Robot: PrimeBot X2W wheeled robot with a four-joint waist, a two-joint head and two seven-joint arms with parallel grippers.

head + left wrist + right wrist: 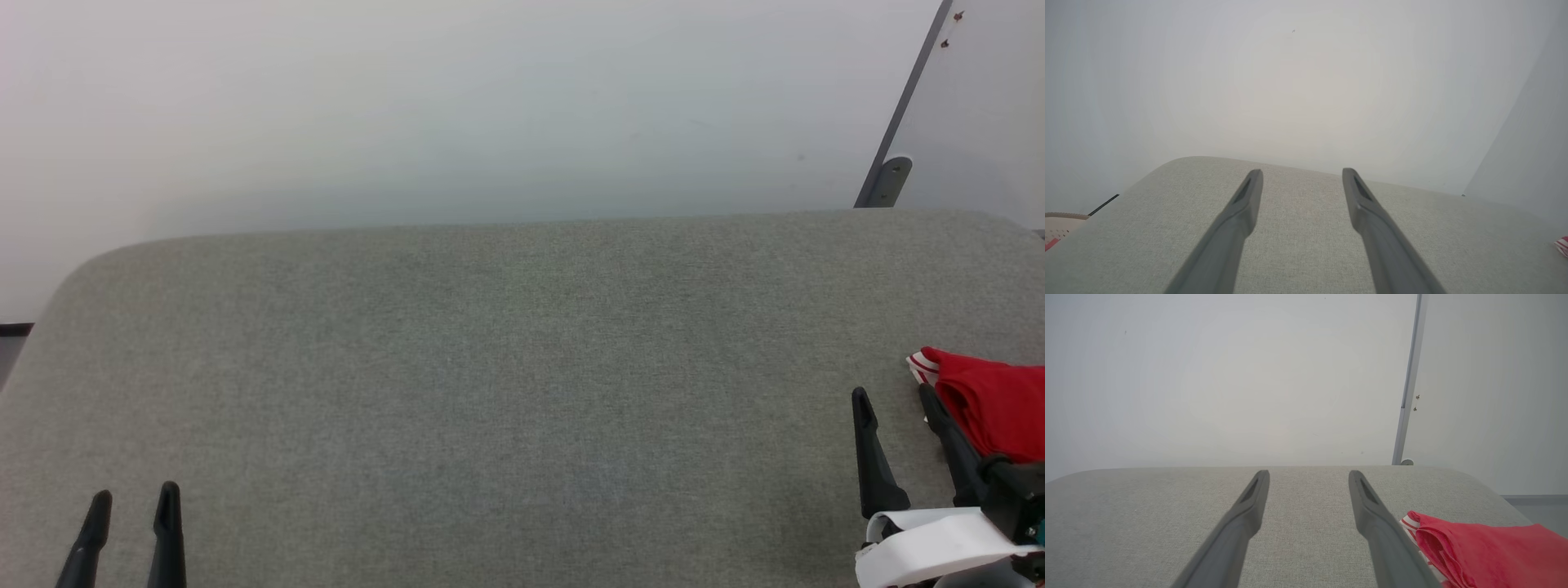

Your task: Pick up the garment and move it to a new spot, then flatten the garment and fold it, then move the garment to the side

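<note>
The garment (992, 404) is a bunched red cloth with red-and-white striped trim, lying at the right edge of the grey padded surface (506, 376) and cut off by the frame. It appears again in the right wrist view, the garment (1486, 551) at lower right, and a striped corner of the garment (1562, 246) peeks in at the left wrist view's right edge. My right gripper (896, 394) stands open just left of the cloth, its right finger beside the trim, nothing between the jaws; my right gripper (1309, 472) looks the same from the wrist. My left gripper (135, 493) is open at lower left, far from the cloth; from its own wrist, my left gripper (1302, 170) is empty.
A pale wall (457, 106) rises behind the surface. A grey upright panel edge with a bracket (888, 180) stands at the back right. A pinkish object (1059, 226) sits beyond the surface's left edge in the left wrist view.
</note>
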